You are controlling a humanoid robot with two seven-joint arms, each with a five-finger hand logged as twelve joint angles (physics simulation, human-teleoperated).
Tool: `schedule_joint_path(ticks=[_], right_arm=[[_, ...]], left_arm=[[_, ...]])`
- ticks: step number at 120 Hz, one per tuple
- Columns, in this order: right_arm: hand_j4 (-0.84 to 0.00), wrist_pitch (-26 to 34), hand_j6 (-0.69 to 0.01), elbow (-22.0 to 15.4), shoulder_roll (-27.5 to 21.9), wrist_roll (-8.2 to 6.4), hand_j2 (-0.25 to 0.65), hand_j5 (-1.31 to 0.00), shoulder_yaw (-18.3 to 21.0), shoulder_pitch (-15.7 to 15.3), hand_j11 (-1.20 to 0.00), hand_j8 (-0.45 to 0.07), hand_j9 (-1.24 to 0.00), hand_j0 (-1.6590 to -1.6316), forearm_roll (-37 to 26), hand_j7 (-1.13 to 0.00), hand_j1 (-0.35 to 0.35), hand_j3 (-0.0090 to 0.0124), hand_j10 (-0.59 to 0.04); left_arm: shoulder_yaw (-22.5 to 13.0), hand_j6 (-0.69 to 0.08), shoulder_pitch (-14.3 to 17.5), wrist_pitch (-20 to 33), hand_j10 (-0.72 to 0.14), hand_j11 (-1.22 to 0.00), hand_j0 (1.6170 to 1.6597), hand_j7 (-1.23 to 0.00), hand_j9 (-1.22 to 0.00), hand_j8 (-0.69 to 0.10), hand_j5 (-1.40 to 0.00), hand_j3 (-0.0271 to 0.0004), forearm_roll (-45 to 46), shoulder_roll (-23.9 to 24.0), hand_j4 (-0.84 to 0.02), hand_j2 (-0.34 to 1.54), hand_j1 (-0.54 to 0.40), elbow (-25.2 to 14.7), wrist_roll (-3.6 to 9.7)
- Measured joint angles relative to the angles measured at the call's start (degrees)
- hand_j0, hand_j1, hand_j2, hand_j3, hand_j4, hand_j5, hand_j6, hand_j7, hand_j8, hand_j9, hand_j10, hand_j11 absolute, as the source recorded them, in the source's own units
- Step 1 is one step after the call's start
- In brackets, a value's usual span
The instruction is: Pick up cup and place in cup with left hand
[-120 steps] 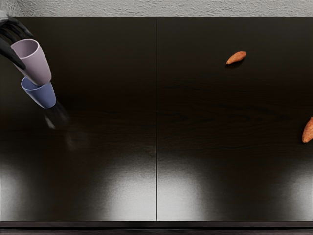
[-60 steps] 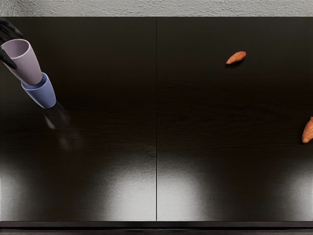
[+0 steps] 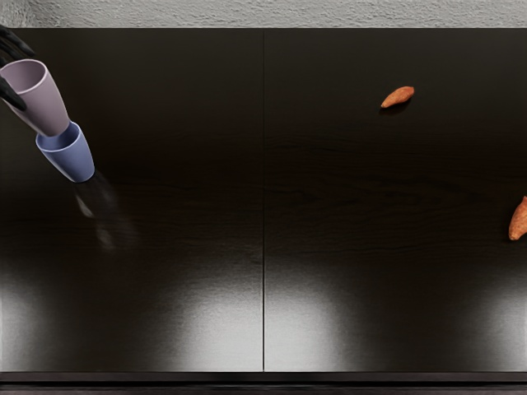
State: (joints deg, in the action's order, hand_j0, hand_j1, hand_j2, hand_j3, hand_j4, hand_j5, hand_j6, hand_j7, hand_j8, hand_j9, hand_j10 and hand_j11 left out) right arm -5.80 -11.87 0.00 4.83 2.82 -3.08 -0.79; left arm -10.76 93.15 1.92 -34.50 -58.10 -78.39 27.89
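Note:
At the upper left edge of the head view, my left hand (image 3: 15, 70) is shut on the pinkish-mauve cup (image 3: 43, 104), its fingers on both sides of the rim. The mauve cup is tilted slightly, and its base overlaps the mouth of the blue cup (image 3: 72, 158) in the picture. The blue cup stands on the table below it. Whether the mauve base is inside the blue rim or just above it, I cannot tell. Most of the left hand lies beyond the picture edge.
An orange sweet potato (image 3: 398, 97) lies on the dark table (image 3: 206, 189) at the upper right. Another sweet potato (image 3: 519, 222) is cut off by the right picture edge. A grey textured surface (image 3: 288, 12) runs behind the table.
Over the last second my left hand and the mauve cup have shifted left, then slightly up in the picture. The blue cup has not moved.

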Motion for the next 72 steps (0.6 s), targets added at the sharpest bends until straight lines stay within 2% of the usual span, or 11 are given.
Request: schedule_joint_path(ticks=[48, 72], right_arm=[[-0.017, 0.0, -0.017, 0.0, 0.0, 0.0, -0.003, -0.02, 0.0, 0.0, -0.02, -0.017, -0.02, -1.6581, 0.0, -0.02, -0.329, 0.0, -0.017], [-0.017, 0.0, -0.017, 0.0, 0.0, 0.0, -0.003, -0.02, 0.0, 0.0, -0.02, -0.017, -0.02, -1.6581, 0.0, -0.02, -0.329, 0.0, -0.017]], left_arm=[[0.3, -0.388, -1.4, 0.8, -0.463, -0.6, 1.658, -0.6, -0.6, -0.439, -0.6, 0.0, -0.7, 0.4, -0.463, 0.29, -0.14, 1.5, -0.2], [0.5, -0.382, -2.6, 1.3, -0.462, -0.6, 1.658, -0.6, -0.6, -0.424, -0.61, 0.0, -0.9, 2.3, -0.46, 0.28, -0.142, 1.6, -0.21]])
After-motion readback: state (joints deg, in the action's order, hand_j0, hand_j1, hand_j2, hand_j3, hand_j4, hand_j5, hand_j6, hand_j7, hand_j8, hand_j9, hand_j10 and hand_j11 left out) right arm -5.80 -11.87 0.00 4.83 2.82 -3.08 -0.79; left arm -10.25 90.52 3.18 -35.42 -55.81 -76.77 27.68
